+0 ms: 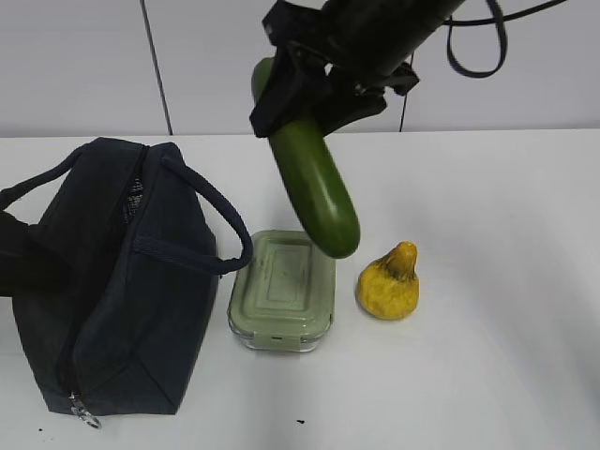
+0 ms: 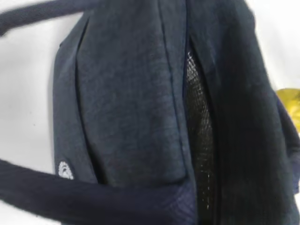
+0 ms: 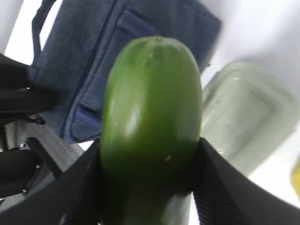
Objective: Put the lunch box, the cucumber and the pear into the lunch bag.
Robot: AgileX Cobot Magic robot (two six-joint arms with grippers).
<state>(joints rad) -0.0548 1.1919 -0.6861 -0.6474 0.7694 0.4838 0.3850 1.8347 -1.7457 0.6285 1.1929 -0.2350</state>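
Note:
My right gripper [image 1: 305, 103] is shut on the long dark green cucumber [image 1: 317, 187] and holds it slanted in the air above the lunch box [image 1: 283, 291]. In the right wrist view the cucumber [image 3: 150, 93] sits between both black fingers [image 3: 70, 192]. The navy lunch bag [image 1: 122, 291] stands at the left, its top gaping with mesh lining showing [image 2: 199, 140]. The yellow pear [image 1: 389, 284] sits right of the sage-lidded lunch box. A dark shape at the left edge [image 1: 17, 258], pressed against the bag, looks like my left gripper; its jaws are hidden.
The bag's two loop handles [image 1: 211, 202] arch over its top, and the silver ring pull [image 1: 84, 412] hangs at its near end. A white wall [image 1: 75, 66] rises behind the white table [image 1: 487, 206]. The left arm's black links [image 3: 18, 98] show beside the bag.

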